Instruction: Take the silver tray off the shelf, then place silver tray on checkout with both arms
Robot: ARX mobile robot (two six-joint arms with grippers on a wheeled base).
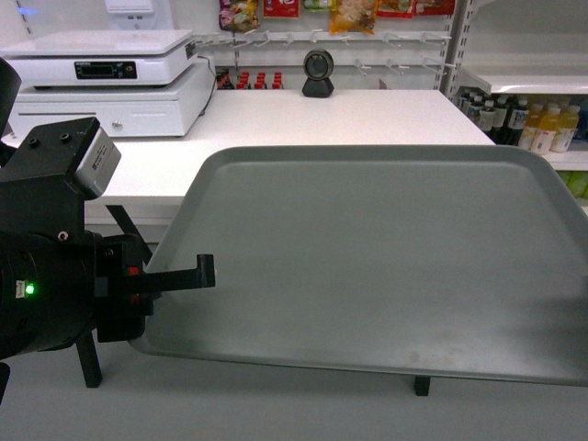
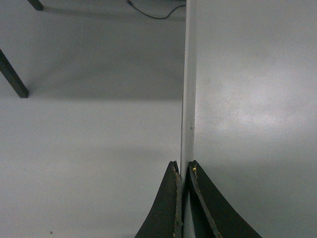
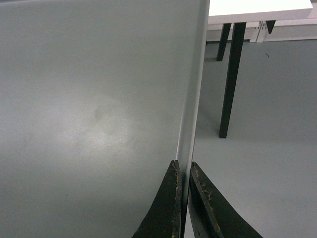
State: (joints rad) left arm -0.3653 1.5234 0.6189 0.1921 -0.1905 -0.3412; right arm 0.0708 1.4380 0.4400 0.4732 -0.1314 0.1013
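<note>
The silver tray (image 1: 367, 257) hangs level in the air in front of the checkout (image 1: 349, 115), over grey floor. My left gripper (image 1: 184, 276) is shut on the tray's left rim, with one thin finger lying on top of it. In the left wrist view the gripper (image 2: 184, 171) pinches the rim (image 2: 188, 99) edge-on. My right gripper (image 3: 184, 168) is shut on the tray's (image 3: 89, 99) right rim. It is out of the head view.
On the checkout stand a white cash register (image 1: 110, 78) at back left and a round black device (image 1: 320, 73). Its black legs (image 3: 230, 84) reach the floor near the tray. White shelf boards with bottles (image 1: 524, 110) stand at the right.
</note>
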